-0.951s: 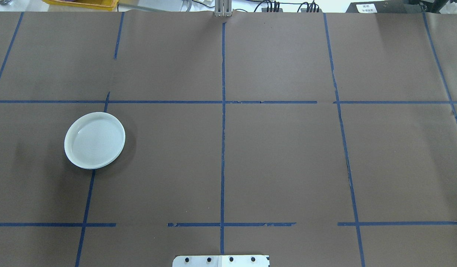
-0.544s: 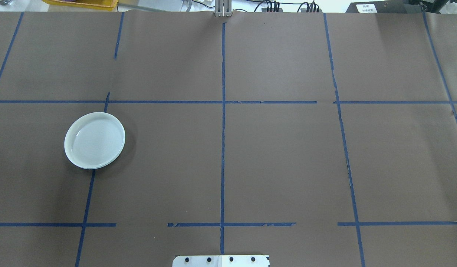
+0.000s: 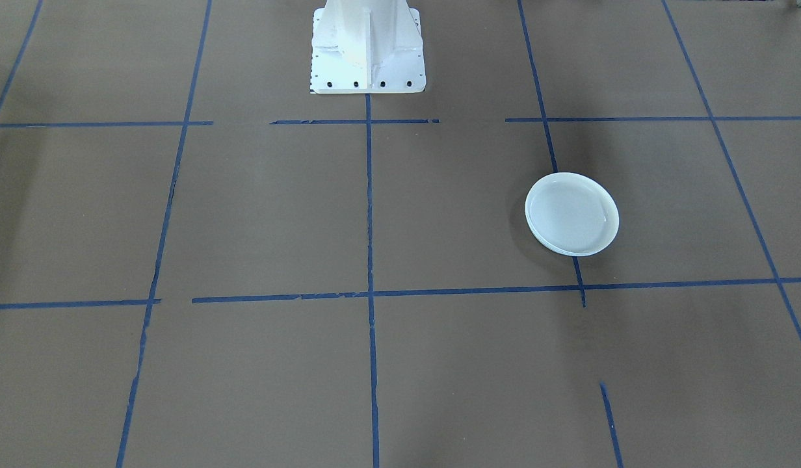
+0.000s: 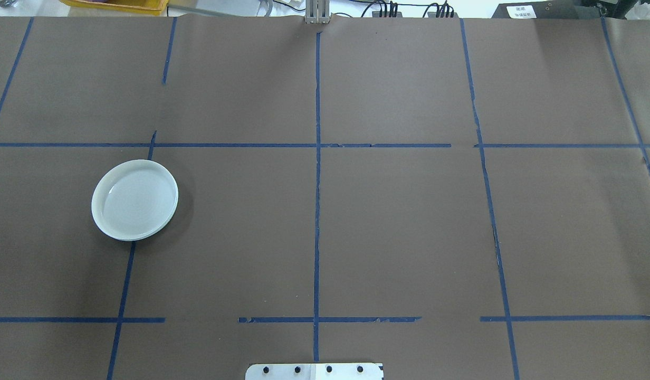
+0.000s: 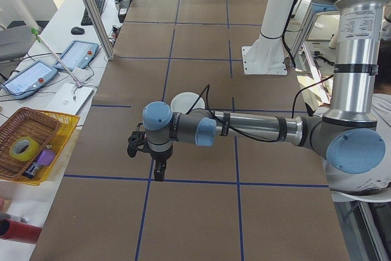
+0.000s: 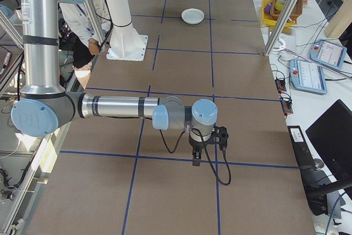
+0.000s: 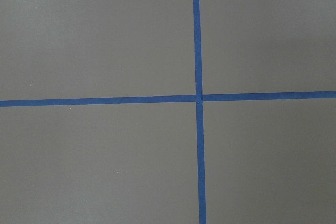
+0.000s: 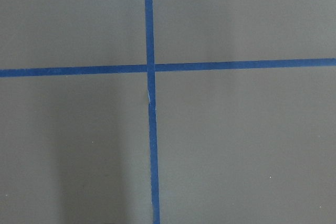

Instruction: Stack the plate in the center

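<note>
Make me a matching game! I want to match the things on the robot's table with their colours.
Things:
1. plate
2. tape lines
3. table cover
4. bin past the table's far edge

Colours:
A. blue
B. yellow
C. very pale, almost white
D. brown

Pairs: 1-C, 2-A, 3-D, 4-B
</note>
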`<state>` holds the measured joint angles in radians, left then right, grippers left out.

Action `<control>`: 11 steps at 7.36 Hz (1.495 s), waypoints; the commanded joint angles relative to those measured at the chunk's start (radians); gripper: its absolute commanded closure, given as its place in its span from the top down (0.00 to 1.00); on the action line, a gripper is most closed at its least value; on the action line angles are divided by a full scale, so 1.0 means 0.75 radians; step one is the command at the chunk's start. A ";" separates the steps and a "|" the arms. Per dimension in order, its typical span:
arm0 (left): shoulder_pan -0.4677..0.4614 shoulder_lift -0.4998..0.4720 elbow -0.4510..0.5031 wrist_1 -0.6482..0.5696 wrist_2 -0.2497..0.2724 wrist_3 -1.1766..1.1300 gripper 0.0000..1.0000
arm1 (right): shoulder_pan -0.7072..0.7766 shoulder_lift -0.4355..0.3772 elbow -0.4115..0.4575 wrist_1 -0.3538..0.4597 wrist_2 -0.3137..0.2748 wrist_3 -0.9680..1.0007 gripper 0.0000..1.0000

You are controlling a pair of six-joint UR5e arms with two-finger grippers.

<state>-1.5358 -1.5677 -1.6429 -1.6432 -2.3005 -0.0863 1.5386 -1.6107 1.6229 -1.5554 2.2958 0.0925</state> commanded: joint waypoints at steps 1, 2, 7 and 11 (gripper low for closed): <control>0.002 0.006 0.016 -0.002 0.001 0.001 1.00 | 0.000 0.000 0.000 0.000 0.001 0.001 1.00; 0.002 0.006 0.022 -0.002 0.001 0.001 1.00 | 0.000 0.000 0.000 0.000 -0.001 -0.001 1.00; 0.004 0.008 0.047 -0.002 -0.009 -0.002 1.00 | 0.000 0.000 0.000 0.000 0.001 0.001 1.00; 0.004 0.008 0.051 -0.002 -0.009 -0.002 1.00 | 0.000 0.000 0.000 0.000 -0.001 0.001 1.00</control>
<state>-1.5325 -1.5616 -1.6058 -1.6444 -2.3071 -0.0874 1.5386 -1.6107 1.6230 -1.5555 2.2961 0.0936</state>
